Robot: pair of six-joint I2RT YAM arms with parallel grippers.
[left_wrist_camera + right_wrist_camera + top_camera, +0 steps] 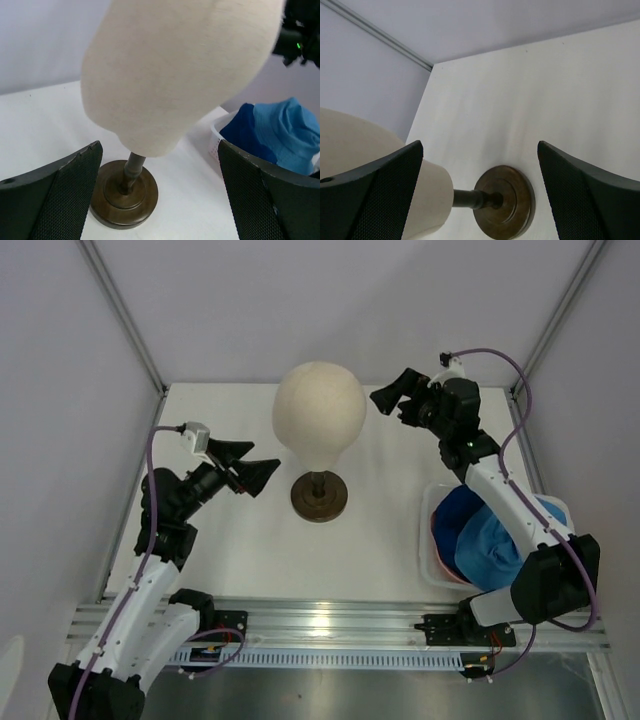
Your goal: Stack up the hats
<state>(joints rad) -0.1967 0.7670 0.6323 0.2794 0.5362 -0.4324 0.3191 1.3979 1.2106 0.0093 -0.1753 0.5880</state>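
Shows light blue hat (487, 550) and navy hat (455, 516) heaped in basket (426, 565), right side. Finds left gripper (250, 466) and right gripper (396, 396) spread wide, empty, flanking mannequin head (318, 405). Probably handle light, limp; best pinched by brim.

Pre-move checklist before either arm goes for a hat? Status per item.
1. Left gripper open and empty: ok.
2. Right gripper open and empty: ok.
3. Mannequin head upright and bare: ok.
4. Light blue hat and navy hat in the basket: ok.
5. Any further hats located: cannot tell, most of the basket contents are hidden.
6. Top-down path into the basket free: not ok, the right forearm crosses above it.
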